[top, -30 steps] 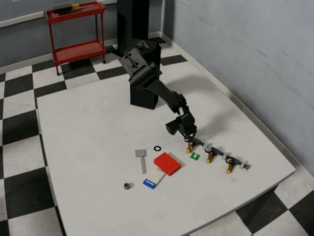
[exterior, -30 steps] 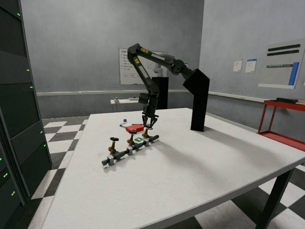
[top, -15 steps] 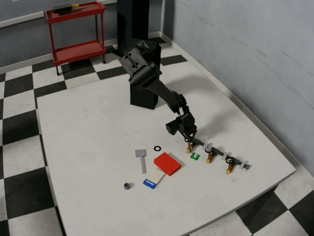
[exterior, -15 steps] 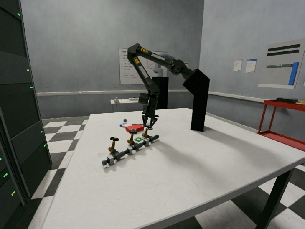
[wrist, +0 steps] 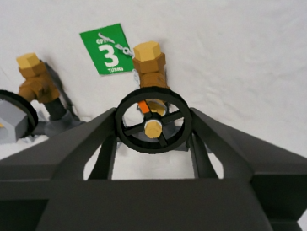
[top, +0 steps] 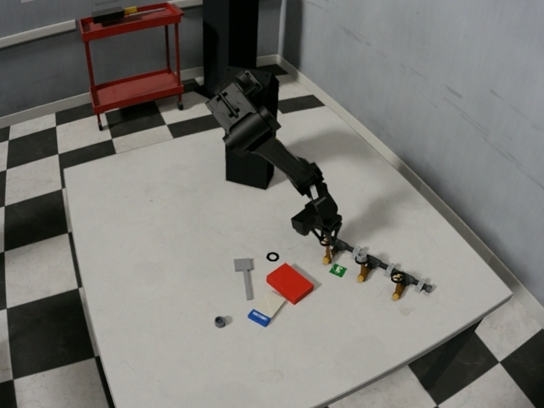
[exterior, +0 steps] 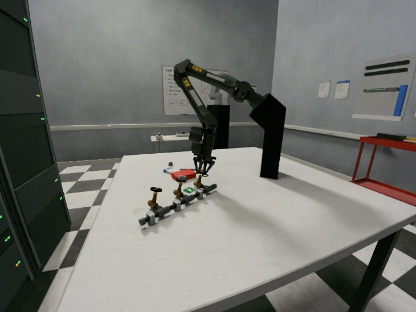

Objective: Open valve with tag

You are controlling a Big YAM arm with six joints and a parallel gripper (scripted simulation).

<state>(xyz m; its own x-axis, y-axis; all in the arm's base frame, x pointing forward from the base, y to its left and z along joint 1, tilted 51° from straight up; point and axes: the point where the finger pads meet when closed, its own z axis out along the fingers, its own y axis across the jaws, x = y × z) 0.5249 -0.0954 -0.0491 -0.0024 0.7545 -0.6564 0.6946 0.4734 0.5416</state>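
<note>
A grey pipe (top: pixel 378 265) with three brass valves lies on the white table. A green tag (wrist: pixel 106 49) reading 3 turns is chained to the end valve nearest the arm (top: pixel 327 255); the tag also shows in the top view (top: pixel 337 269). My gripper (wrist: pixel 153 115) comes down from above and is shut on that valve's black handwheel (wrist: pixel 153 126), one finger on each side of the rim. The gripper also shows in the top and exterior views (top: pixel 326 240) (exterior: pixel 202 172). The middle valve (top: pixel 363 267) and the far valve (top: pixel 397 282) stand free.
A red box (top: pixel 289 282), a grey T-shaped tool (top: pixel 245 275), a black ring (top: pixel 273 253), a white and blue card (top: pixel 265 308) and a small grey cap (top: pixel 220 321) lie to the left of the valves. A red cart (top: pixel 131 52) stands off the table.
</note>
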